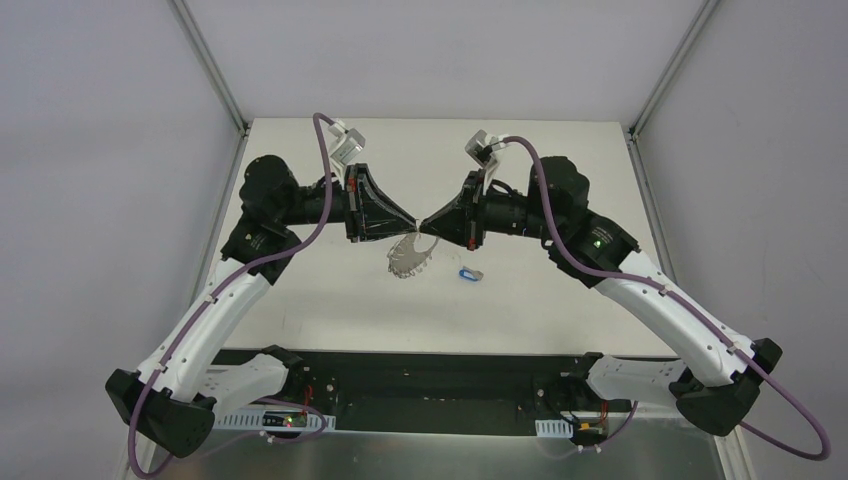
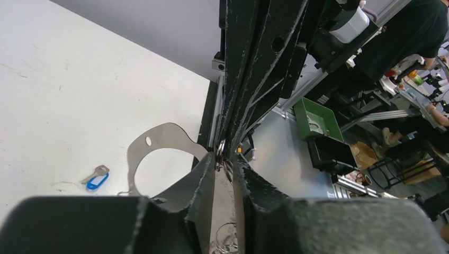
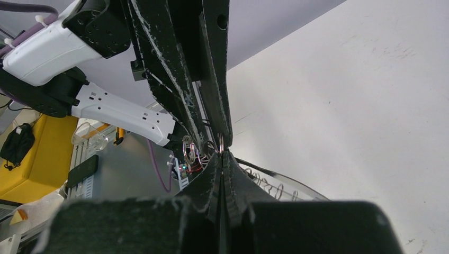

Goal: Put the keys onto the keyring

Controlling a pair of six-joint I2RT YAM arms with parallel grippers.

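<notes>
Above the table, left fingers are closing on the keyring and right fingers pinch it, 1 key alongside.

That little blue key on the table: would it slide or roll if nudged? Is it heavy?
Probably light: the blue key looks tiny beside the keyring. It lies flat on the smooth table, so a nudge would likely slide it, not roll it. Lying so low, it may be awkward to pinch.
</notes>
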